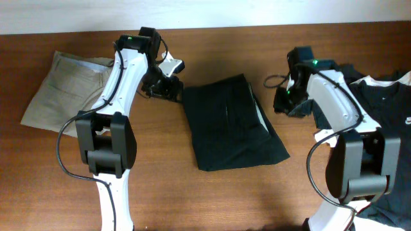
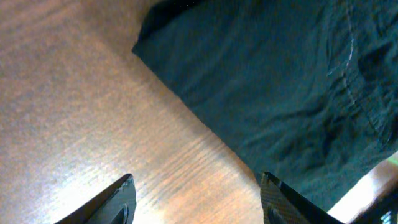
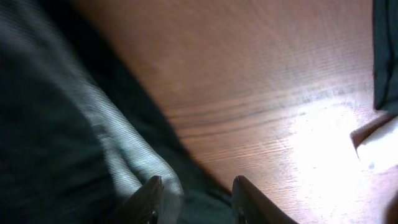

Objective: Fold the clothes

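Could snag shorts (image 1: 231, 122) corner with left gripper (image 2: 196, 182), spread and empty, undoing the fold; right gripper (image 3: 198, 185) likewise spread, by shirts (image 1: 385, 102).

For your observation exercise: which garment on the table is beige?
The folded trousers at far left; the centre shorts and right-hand shirts are black.

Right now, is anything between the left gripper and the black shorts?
Nothing visible. Only wooden table shows between the open left gripper and the black shorts, just beyond its fingertips. The khaki trousers lie on the arm's other side.
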